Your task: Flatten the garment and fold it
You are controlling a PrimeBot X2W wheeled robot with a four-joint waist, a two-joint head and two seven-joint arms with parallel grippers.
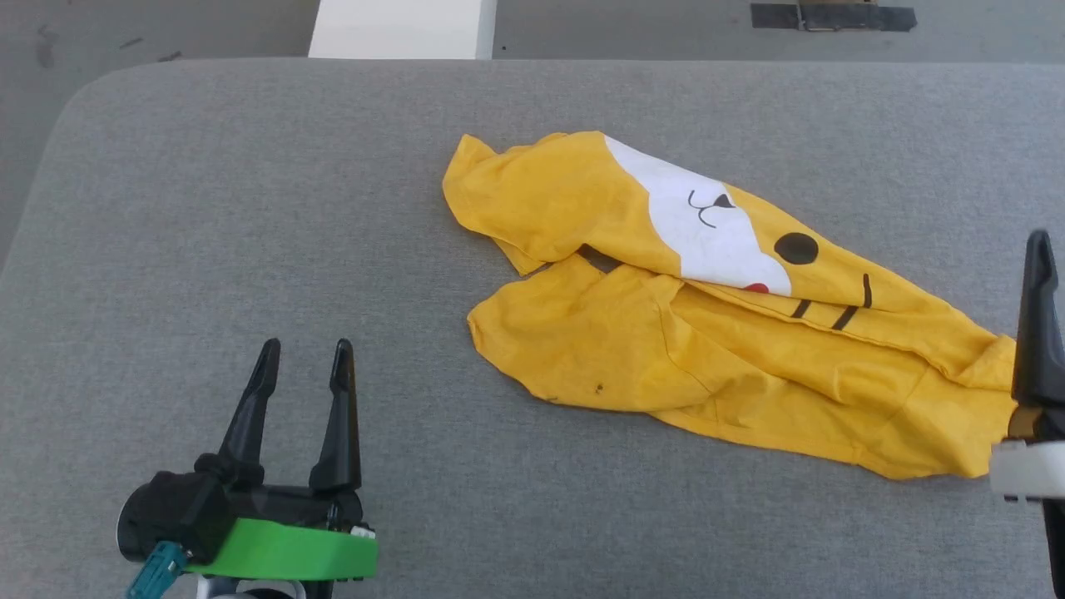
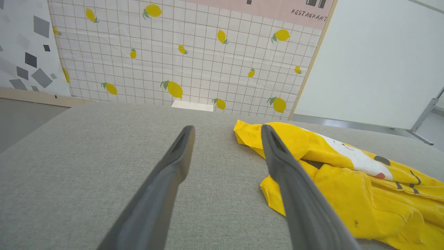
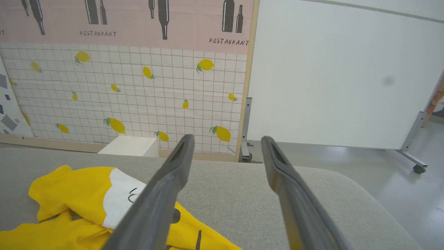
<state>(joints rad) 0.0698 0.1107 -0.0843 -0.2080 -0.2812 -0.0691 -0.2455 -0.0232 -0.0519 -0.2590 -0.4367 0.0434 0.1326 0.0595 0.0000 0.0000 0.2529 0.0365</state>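
Plainly unflattened, the garment (image 1: 599, 341) lies crumpled on the grey table (image 1: 250, 208), running from the table's centre out toward 4 o'clock in the head view. Its printed face, with white patch, black nose and red dot, is turned up, and a lower flap is doubled over along the 6 o'clock side.

The right gripper (image 3: 227, 139) sits just beside the garment's 4 o'clock end, jaws spread with nothing between them. The left gripper (image 1: 304, 349) hovers at 7 o'clock, well apart from the cloth, jaws likewise wide and empty.

The likely trouble is the overlap. A pinch at either end could catch two layers at once, so pulling would drag the bundle along the table instead of spreading it. A one-sided tug might twist it further.

The shirt carries no readable lettering. On the far wall, a pink poster (image 3: 229, 41) reads "RESTAURANT" above lemon-patterned tiles (image 3: 138, 104).
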